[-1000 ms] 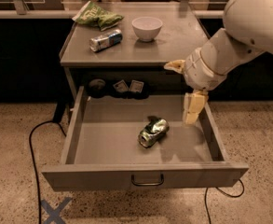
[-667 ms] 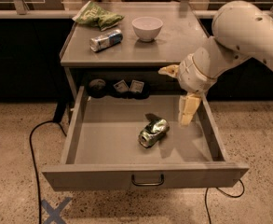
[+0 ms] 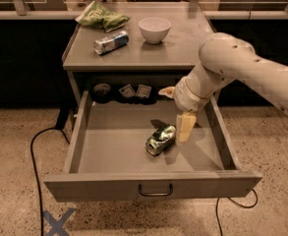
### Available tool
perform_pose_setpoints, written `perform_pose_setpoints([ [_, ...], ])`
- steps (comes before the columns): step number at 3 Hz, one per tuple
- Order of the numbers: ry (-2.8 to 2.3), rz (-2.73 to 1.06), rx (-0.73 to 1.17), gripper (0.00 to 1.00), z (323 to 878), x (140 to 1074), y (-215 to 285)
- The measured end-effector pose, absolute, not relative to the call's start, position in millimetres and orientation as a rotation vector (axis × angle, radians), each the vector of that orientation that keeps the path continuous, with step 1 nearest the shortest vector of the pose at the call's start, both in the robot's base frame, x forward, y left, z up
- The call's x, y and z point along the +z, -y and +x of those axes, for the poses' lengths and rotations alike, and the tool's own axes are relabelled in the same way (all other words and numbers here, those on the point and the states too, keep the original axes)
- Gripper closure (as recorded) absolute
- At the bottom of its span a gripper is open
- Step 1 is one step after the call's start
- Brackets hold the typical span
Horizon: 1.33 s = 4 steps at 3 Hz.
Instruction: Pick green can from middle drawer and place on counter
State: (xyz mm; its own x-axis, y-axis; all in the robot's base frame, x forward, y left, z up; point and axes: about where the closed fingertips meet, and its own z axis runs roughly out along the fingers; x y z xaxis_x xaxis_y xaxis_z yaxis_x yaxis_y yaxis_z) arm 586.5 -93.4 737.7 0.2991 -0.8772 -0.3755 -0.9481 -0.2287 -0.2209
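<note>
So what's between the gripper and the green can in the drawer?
Nothing; in the camera view the gripper hangs right beside the green can, over bare drawer floor.

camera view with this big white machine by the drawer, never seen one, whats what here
There is one camera, looking down from in front; where it is mounted is unknown. The big white shape on the right is a robot arm. Its end effector hangs inside the open drawer, just right of a dented green can that lies on its side on the drawer floor. The can is not lifted yet. On the counter above sit a white bowl, a green snack bag and a silver can.
</note>
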Motion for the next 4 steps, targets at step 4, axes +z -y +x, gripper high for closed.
perform_pose_setpoints([
  [4,-1.614,-2.172,0.380,0.00,591,671,47],
])
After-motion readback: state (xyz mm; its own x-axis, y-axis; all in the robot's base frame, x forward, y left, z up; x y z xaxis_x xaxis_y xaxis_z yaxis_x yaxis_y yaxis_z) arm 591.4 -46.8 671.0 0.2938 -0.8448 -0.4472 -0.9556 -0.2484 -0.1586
